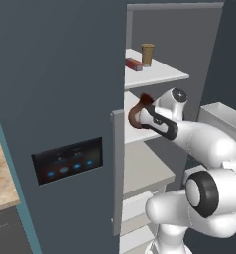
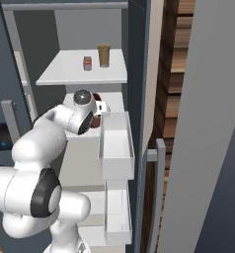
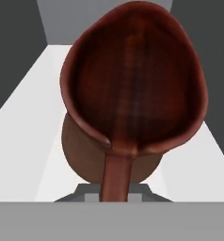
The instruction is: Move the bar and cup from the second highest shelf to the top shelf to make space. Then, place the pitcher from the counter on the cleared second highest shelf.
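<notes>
The reddish-brown pitcher [image 3: 132, 89] is seen from above in the hand view, mouth towards the camera, over the pale second highest shelf [image 3: 29, 122]. Its loop handle runs down into my gripper [image 3: 115, 196], which is shut on it. From the left base view the pitcher [image 1: 136, 115] hangs at the hand, just above the second highest shelf [image 1: 134, 136]. The tan cup [image 1: 147, 53] and the red bar [image 1: 134, 64] stand side by side on the top shelf [image 1: 162, 75]. The right base view shows the cup [image 2: 104, 55], bar [image 2: 87, 63] and top shelf [image 2: 65, 75] too.
The fridge's left door with a dark control panel [image 1: 68, 159] stands close to the arm's left. White door bins [image 2: 115, 146] hang just to the right of the hand. A lower shelf [image 1: 145, 171] lies beneath. A corner of the counter [image 1: 1, 173] shows far left.
</notes>
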Robot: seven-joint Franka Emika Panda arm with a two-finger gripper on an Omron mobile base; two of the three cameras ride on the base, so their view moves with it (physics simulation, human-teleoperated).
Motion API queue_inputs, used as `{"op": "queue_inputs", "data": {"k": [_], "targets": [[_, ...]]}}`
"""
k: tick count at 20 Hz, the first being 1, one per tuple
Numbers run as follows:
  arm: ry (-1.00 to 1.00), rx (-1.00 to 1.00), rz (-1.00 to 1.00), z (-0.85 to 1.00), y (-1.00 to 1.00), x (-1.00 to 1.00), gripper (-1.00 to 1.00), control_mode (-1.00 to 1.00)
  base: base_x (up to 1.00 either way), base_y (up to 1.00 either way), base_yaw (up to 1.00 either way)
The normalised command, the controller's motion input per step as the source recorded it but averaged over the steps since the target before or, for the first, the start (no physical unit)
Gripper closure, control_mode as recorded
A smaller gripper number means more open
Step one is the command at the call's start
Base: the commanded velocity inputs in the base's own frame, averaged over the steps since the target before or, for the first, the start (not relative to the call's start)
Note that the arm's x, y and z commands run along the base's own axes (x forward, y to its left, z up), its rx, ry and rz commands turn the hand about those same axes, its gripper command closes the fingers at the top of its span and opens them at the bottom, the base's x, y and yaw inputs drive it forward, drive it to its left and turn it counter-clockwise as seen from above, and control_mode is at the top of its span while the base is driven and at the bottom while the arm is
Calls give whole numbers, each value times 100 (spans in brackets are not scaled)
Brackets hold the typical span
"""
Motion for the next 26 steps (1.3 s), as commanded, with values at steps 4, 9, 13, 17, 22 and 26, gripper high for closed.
{"op": "queue_inputs", "data": {"k": [4, 9, 13, 17, 22, 26], "targets": [[0, 0, 0, -6, 0, 33, -100, -100, 0, 0, 0], [0, 0, 0, -8, 0, 33, -100, -100, 0, 0, 0], [0, 0, 0, -10, 0, 28, -100, -100, 0, 0, 0], [-1, -2, 0, -23, 0, 13, -100, -100, 0, 0, 0], [-4, -6, 0, -48, 0, 0, -100, -100, 0, 0, 0], [-14, -7, 6, -76, 0, 0, -100, -100, 0, 0, 0]]}}
